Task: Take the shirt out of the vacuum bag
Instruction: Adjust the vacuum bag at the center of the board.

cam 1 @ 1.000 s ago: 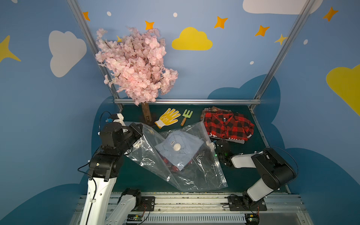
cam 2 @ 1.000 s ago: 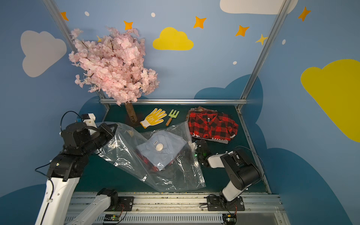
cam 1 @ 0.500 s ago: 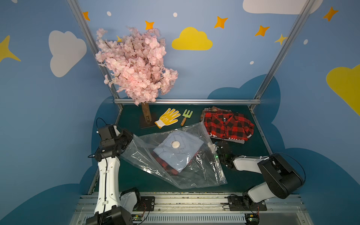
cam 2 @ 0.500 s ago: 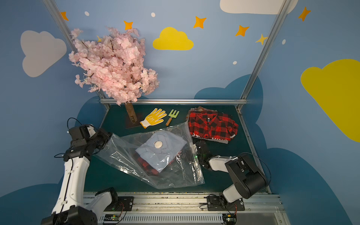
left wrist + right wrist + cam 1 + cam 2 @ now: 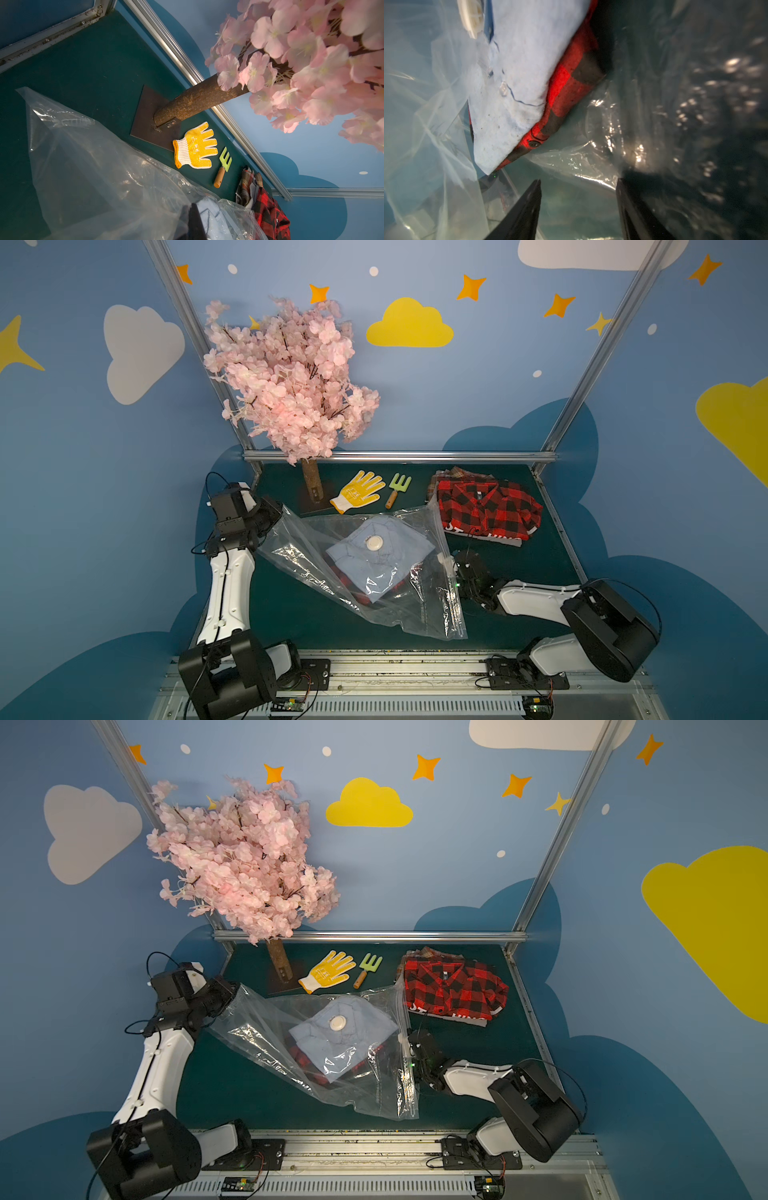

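Inside the vacuum bag [image 5: 299, 556], the pale blue shirt [image 5: 380, 558] is covering most of a red checked shirt [image 5: 566, 83] (only its edges are peeking out). In both top views, plastic is hiding the fingertips of the left gripper [image 5: 280, 512]. The wrist view's edge is cutting off the right gripper [image 5: 578, 180].

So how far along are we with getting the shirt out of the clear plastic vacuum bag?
Done: the left gripper is shut on a raised corner of the clear plastic vacuum bag. In hand: the open right gripper sits at the bag's zip edge, facing the folded light blue shirt. Left: grasp and pull it out; it lies inside, on a red-and-black checked shirt.
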Robot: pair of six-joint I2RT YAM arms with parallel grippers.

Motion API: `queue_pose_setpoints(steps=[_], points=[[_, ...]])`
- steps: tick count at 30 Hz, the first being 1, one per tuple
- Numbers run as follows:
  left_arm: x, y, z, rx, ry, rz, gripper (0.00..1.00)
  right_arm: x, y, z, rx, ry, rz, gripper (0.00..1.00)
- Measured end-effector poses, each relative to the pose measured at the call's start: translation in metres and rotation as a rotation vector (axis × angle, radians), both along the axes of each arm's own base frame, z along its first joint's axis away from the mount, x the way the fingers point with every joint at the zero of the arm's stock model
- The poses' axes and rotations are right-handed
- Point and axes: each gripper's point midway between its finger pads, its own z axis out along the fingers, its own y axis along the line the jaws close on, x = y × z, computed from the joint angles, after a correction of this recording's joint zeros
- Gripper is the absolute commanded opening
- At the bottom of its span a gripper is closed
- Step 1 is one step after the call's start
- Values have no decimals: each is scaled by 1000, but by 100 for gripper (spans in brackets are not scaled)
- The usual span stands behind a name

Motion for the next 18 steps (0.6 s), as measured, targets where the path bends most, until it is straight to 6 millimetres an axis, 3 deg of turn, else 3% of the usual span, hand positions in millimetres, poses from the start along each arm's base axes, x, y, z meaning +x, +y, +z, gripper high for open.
queue_pose_setpoints(steps=[4, 7, 8, 10, 14, 16, 18], points=[[-21, 0, -39, -4, 66, 22, 3, 22, -17, 2, -16, 4, -63, 62], [-39, 3, -63, -14, 141, 67, 13, 35, -26, 3, -14, 2, -90, 62], [-44, 4, -68, -19, 163, 77, 24, 40, -27, 5, -8, 2, -95, 62], [-53, 3, -75, -33, 201, 89, 56, 45, -26, 8, 6, -2, -88, 62], [-67, -5, -76, -82, 245, 92, 79, 54, -20, 16, 44, -8, -64, 62], [-75, -11, -68, -112, 242, 93, 100, 58, -16, 19, 62, -14, -46, 62], [-81, -16, -52, -131, 212, 99, 100, 61, -12, 20, 73, -15, -32, 62]])
